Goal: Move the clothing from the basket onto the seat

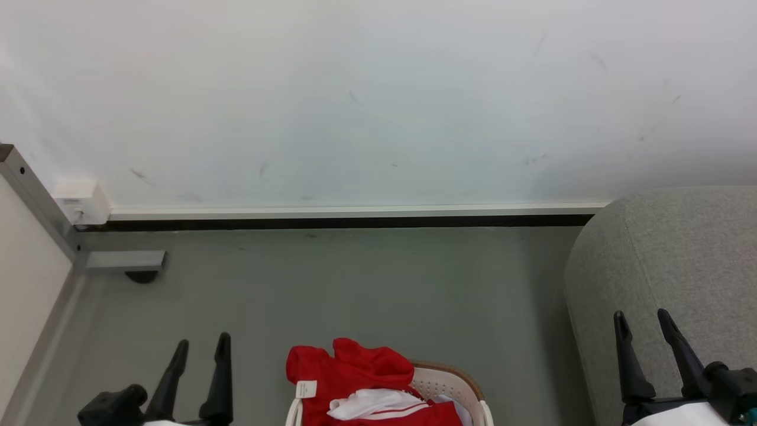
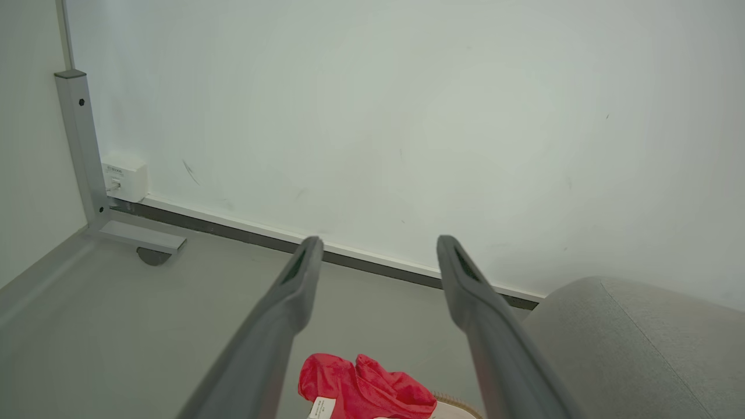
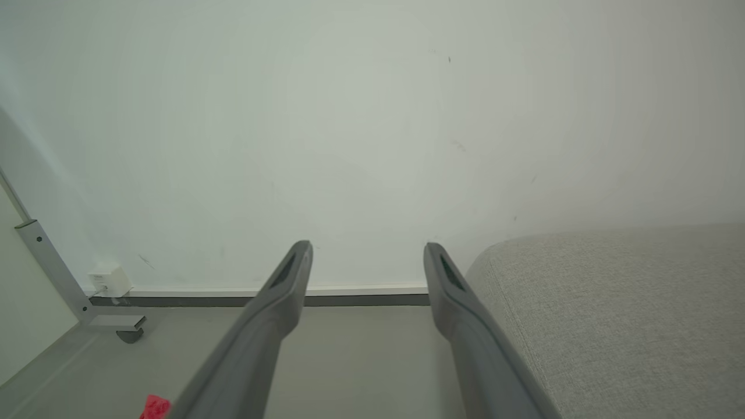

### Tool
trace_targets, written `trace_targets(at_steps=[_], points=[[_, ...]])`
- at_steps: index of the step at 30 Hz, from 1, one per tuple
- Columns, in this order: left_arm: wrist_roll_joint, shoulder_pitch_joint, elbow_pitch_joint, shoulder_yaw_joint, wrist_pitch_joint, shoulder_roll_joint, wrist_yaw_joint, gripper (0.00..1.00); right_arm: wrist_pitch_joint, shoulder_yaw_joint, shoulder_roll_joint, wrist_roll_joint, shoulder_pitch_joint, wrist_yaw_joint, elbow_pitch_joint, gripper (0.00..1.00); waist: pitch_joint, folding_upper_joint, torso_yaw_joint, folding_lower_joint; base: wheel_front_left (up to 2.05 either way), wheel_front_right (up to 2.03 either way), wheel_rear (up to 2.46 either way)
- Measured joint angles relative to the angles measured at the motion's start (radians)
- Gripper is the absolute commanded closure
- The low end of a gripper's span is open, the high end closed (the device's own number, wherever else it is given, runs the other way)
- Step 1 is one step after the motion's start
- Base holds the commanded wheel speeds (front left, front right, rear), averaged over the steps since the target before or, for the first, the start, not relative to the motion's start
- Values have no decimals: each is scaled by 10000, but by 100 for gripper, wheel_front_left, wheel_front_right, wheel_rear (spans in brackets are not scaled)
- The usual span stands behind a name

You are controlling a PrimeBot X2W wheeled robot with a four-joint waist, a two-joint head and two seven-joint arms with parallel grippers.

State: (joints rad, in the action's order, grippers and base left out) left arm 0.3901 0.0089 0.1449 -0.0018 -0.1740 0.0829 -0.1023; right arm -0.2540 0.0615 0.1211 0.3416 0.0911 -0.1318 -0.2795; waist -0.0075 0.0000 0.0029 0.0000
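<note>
Red clothing (image 1: 355, 370) with white panels and a small white tag is heaped in the cream basket (image 1: 446, 383) at the bottom middle of the head view; its red top (image 2: 364, 389) also peeks up in the left wrist view, and a scrap of red cloth (image 3: 155, 407) in the right wrist view. The grey seat (image 1: 668, 266) bulks at the right. My left gripper (image 1: 202, 344) is open, left of the basket, with nothing between its fingers. My right gripper (image 1: 641, 315) is open in front of the seat, holding nothing.
A white wall with a pale skirting board (image 1: 355, 211) runs across the back. A grey metal frame leg with a foot (image 1: 121, 260) and a white wall box (image 1: 80, 201) stand at the back left. Grey floor (image 1: 355, 284) lies between basket and wall.
</note>
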Motion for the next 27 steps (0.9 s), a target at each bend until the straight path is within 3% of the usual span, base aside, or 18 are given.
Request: trace_targets(at_steps=[27], points=[[-2238,172,42,-165,-564,121,-134,0,-29,-713,-497,-2646,-97,0,-174,0,29,0,11,0,0,0,0]])
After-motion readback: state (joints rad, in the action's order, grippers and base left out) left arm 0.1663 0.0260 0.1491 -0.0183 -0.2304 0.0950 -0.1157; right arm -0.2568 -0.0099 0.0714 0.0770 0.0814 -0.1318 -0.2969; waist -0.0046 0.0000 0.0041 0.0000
